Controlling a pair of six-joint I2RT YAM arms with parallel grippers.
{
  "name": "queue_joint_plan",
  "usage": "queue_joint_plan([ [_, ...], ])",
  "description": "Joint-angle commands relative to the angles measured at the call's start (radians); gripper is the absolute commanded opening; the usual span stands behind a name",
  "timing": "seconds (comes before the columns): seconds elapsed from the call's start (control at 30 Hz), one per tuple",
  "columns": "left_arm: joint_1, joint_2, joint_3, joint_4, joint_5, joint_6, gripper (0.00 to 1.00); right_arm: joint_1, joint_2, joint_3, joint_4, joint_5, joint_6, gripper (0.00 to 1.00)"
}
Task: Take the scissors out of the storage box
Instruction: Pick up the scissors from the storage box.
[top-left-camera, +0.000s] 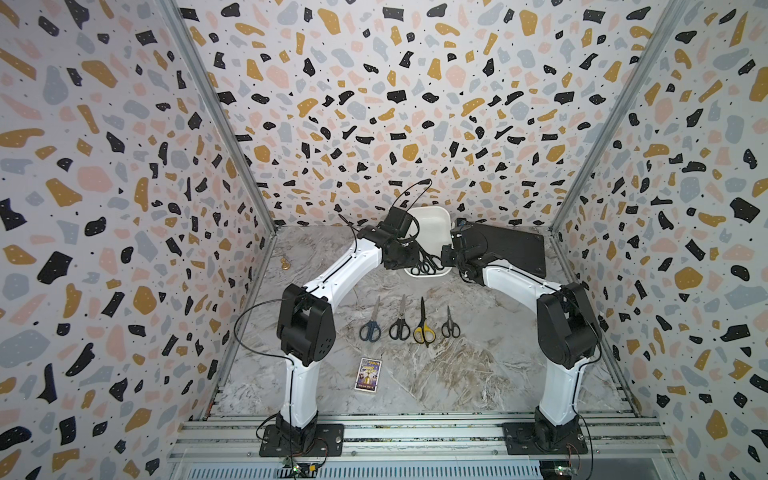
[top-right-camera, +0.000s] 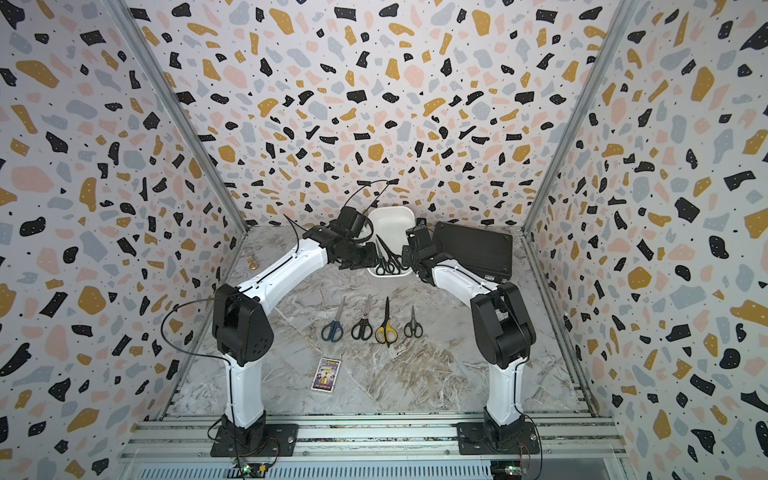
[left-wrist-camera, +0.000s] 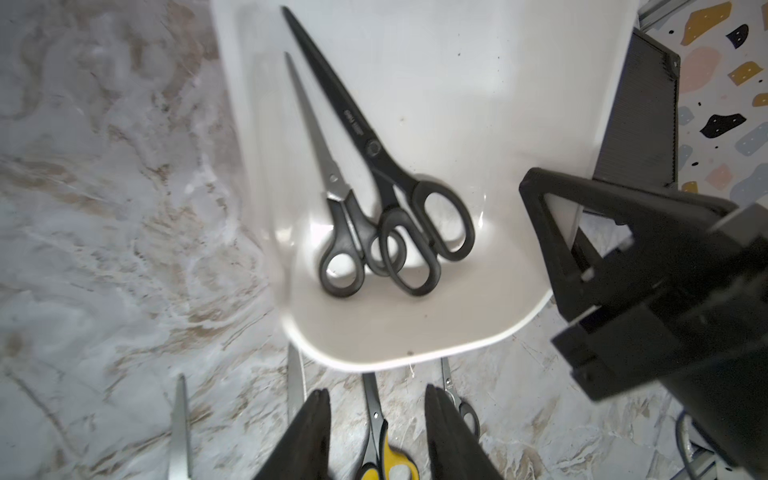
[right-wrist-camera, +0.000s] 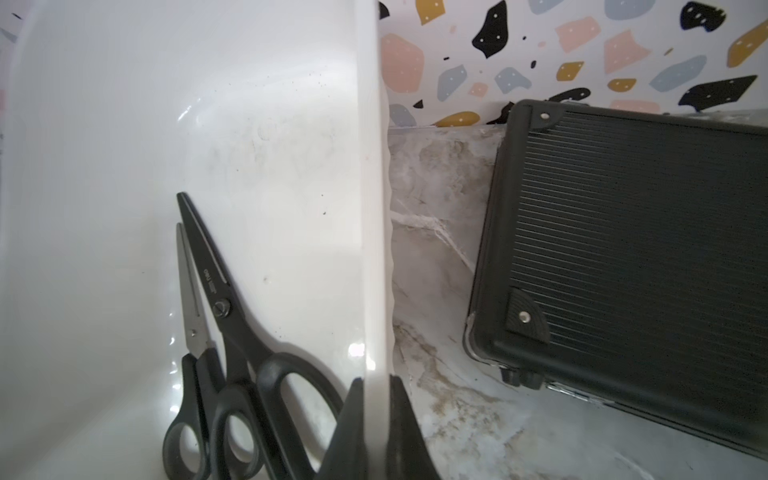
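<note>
The rim of the storage box (right-wrist-camera: 374, 208) is pinched between the right fingers (right-wrist-camera: 405, 432), closed against it. The left fingers (left-wrist-camera: 305, 440) are held partly apart and empty near the box. Two black scissors (left-wrist-camera: 390, 195) are seen inside (handles overlapping); four pairs (top-left-camera: 422, 320) are laid on the worktop (top-left-camera: 478, 374).

Left arm (top-left-camera: 332, 274): elbow raised, forearm angled inward toward the tabletop's (top-left-camera: 457, 374) far edge; left gripper (left-wrist-camera: 376, 390) jaws part-open, empty. Right arm (top-left-camera: 515, 278): mirrored pose; right gripper (right-wrist-camera: 376, 378) jaws pinched on the box (right-wrist-camera: 249, 124) wall
</note>
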Motion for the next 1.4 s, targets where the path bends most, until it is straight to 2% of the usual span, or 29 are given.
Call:
queue_joint_plan([
  [0.0,-0.005,0.042,0.054,0.019,0.005,-0.054,0.41,0.020,-0.052,-0.004,0.112,0.037,0.005,0.00],
  [0.27,-0.005,0.130,0.143,-0.086,-0.109,-0.052,0.41,0.041,-0.064,0.018,0.115,0.043,0.027,0.00],
  [0.83,-0.003,0.198,0.156,-0.061,-0.137,-0.044,0.36,0.057,-0.097,0.012,0.134,-0.025,0.138,0.00],
  [0.97,-0.002,0.209,0.150,-0.061,-0.141,-0.042,0.28,0.059,-0.107,-0.001,0.146,-0.041,0.175,0.00],
  [1.2,0.006,0.193,0.116,-0.006,-0.094,-0.066,0.00,0.062,-0.091,0.018,0.104,-0.039,0.167,0.00],
  [1.37,0.006,0.168,0.132,0.018,-0.063,-0.077,0.00,0.062,-0.073,0.021,0.071,-0.012,0.151,0.00],
])
